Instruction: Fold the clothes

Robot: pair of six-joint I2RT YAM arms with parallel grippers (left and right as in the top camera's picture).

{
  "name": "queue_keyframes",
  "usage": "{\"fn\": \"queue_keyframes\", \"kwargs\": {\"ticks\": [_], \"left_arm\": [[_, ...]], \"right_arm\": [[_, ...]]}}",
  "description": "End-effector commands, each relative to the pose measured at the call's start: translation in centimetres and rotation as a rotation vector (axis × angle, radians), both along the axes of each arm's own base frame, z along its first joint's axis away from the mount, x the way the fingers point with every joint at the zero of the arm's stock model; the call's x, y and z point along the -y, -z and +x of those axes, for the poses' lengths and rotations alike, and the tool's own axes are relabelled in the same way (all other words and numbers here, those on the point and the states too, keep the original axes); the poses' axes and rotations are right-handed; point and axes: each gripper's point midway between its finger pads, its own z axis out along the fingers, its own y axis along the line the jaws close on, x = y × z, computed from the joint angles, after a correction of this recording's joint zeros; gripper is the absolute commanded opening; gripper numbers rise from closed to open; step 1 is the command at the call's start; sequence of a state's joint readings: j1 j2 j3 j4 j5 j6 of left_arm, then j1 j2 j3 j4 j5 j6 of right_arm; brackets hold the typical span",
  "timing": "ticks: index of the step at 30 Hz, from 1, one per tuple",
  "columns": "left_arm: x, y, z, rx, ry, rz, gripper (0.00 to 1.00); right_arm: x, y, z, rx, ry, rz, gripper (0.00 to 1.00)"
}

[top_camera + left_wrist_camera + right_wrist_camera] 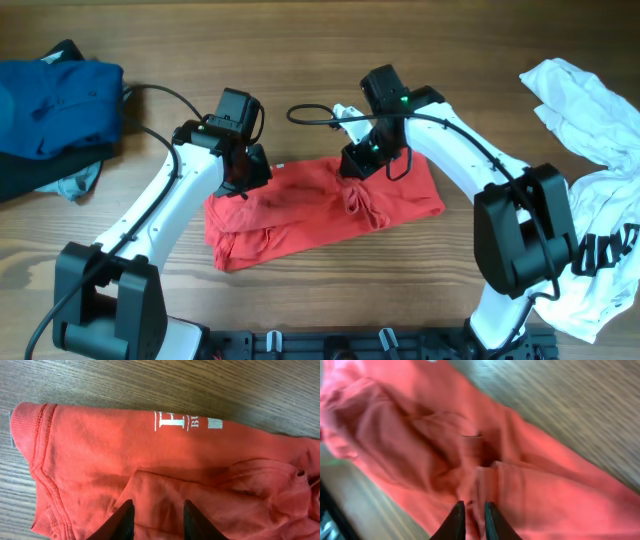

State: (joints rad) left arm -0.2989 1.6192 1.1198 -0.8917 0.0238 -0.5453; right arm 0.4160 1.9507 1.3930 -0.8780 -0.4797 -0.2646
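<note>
Red shirt lies bunched in long strip, middle of table. Left gripper at shirt's 10 o'clock, fingers narrow, seem to pinch raised flap. Right gripper at 12 o'clock, fingers nearly together on cloth ridge. Likely both hold far edge to fold it. Blue shirt waits at 9 o'clock, white shirt at 3.

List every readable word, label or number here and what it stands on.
On the red T-shirt: white boxed logo and lettering, too small and creased to read surely.
On the white T-shirt: black lettering, too small to read.
No other text shows.
</note>
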Motion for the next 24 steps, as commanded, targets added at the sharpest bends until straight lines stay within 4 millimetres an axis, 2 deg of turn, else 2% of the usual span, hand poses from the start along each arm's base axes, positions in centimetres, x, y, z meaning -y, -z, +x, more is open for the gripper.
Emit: {"fn": "queue_keyframes", "kwargs": {"ticks": [1,2,4,6,7,9,10,15,19,21,24], "left_arm": [[-0.1,-0.7,0.6,0.03,-0.019,-0.005,0.32],[-0.1,-0.7,0.6,0.03,-0.019,-0.005,0.32],[-0.1,-0.7,0.6,0.03,-0.019,-0.005,0.32],[-0.1,-0.7,0.6,0.03,-0.019,-0.005,0.32],[-0.1,-0.7,0.6,0.029,-0.019,-0.005,0.32],[-0.1,-0.7,0.6,0.03,-0.019,-0.005,0.33],[-0.1,-0.7,0.6,0.03,-0.019,-0.005,0.33],[-0.1,-0.7,0.6,0.03,-0.019,-0.005,0.33],[-0.1,-0.7,0.6,0.03,-0.019,-0.005,0.33],[-0.1,-0.7,0.6,0.03,-0.019,-0.005,0.33],[-0.1,-0.7,0.6,0.03,-0.019,-0.005,0.34]], "right_arm": [[-1.1,-0.4,-0.9,-0.02,-0.06,0.061,0.22],[-0.7,-0.3,-0.9,-0.022,-0.052,0.039,0.24],[1.7,-0.3,0.1,-0.021,0.088,-0.114,0.24],[4.1,-2.4,0.5,0.04,0.168,-0.226,0.26],[4.7,-3.3,0.3,0.062,0.174,-0.242,0.26],[6.0,-4.1,-1.0,0.047,0.165,-0.297,0.26],[6.5,-3.9,-1.7,0.021,0.162,-0.321,0.26],[8.5,0.7,-5.9,-0.133,0.216,-0.413,0.24],[8.8,2.9,-7.6,-0.172,0.203,-0.407,0.23],[7.2,3.1,-8.2,-0.196,0.15,-0.308,0.23],[5.9,3.2,-8.3,-0.186,0.129,-0.269,0.24]]}}
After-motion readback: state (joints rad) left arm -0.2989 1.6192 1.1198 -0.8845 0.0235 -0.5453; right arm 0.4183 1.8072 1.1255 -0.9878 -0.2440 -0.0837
